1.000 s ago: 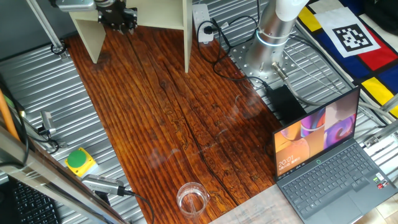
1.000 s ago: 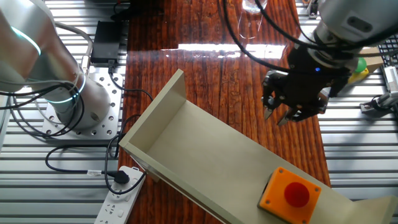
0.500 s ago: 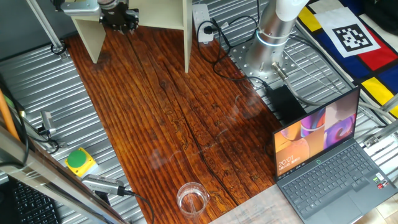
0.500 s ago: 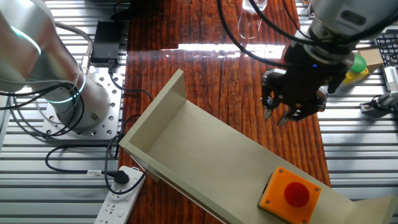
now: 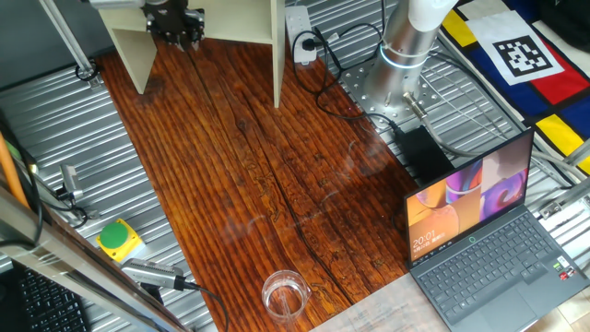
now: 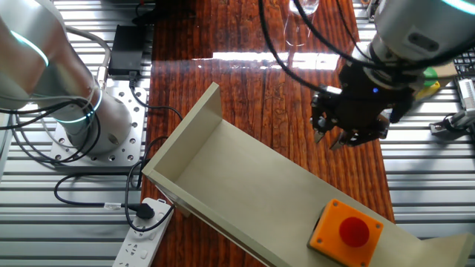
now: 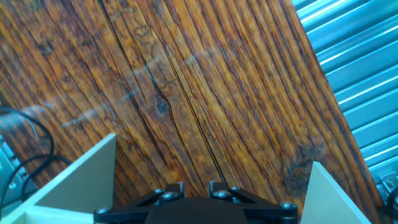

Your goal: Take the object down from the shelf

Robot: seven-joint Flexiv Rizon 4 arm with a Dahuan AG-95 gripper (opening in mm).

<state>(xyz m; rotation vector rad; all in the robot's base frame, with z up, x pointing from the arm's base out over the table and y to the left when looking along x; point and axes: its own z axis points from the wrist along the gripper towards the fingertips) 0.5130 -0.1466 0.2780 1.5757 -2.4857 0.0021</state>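
Orange box (image 6: 347, 227) with its red button sits on the shelf (image 6: 252, 194) board, at the table (image 5: 249, 166) edge away from the arm's base. End effector (image 6: 335, 138) hovers apart from it above the wood, fingers parted, gripping nothing.

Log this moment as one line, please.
tool: open, empty, above table | orange box: on shelf, untouched | step: approach
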